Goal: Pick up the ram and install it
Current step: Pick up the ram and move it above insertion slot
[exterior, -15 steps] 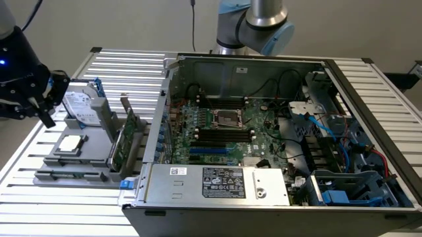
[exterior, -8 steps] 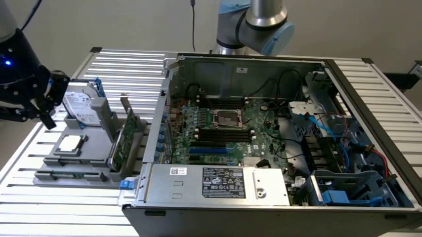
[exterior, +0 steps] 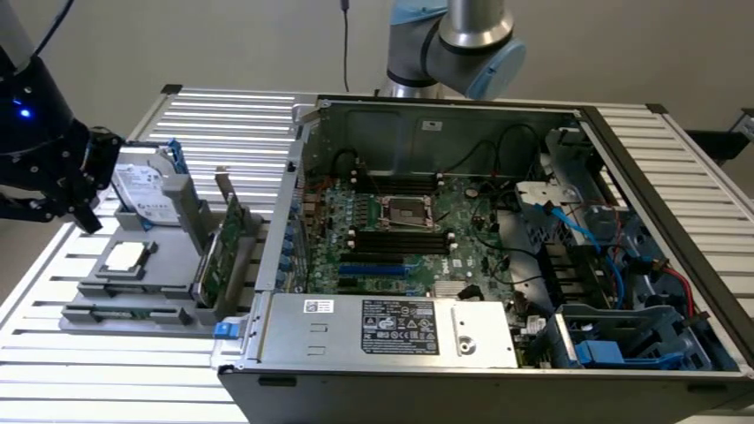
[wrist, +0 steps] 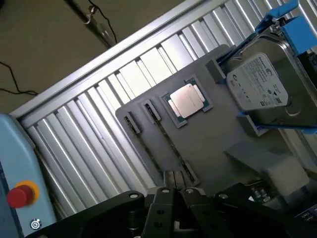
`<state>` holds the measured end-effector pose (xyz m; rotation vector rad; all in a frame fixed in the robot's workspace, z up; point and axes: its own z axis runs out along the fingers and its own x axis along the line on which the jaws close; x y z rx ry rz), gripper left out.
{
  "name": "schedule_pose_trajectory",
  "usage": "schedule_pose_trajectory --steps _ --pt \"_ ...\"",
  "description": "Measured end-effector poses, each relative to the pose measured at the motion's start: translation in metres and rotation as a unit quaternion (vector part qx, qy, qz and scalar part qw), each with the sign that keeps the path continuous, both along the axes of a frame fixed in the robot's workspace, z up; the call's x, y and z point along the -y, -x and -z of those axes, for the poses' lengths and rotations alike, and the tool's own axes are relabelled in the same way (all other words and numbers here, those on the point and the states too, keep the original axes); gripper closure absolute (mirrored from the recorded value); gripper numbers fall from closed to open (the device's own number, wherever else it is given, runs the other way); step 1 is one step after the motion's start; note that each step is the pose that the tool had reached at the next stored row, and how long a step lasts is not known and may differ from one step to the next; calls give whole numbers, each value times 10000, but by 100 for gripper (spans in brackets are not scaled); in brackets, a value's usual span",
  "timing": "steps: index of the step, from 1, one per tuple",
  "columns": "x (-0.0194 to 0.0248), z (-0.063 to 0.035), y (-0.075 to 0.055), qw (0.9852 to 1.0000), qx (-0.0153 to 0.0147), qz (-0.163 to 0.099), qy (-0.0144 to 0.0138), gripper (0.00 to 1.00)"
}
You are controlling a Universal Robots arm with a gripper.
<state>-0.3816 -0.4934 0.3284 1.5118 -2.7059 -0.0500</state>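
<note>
Fingers [wrist: 162, 208] pressed together, hovering over the ram [wrist: 171, 143] in its tray [wrist: 215, 130], nothing grabbed yet. Reckon they'd need spreading before pickup.

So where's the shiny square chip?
In the exterior view the chip lies flat on the grey tray at the exterior view's left, outside the computer case, next to the hard drive.
</note>
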Motion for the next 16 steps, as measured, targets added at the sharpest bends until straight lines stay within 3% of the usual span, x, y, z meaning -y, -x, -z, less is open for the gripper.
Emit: schedule_pose_trajectory --steps 4,8,12,16 --pt "0 14 0 9994 8 -359 1 89" --pt "0 24 0 9976 26 -688 5 89" --pt "0 32 0 9950 51 -998 13 89" --pt "0 40 0 9914 78 -1306 20 89"
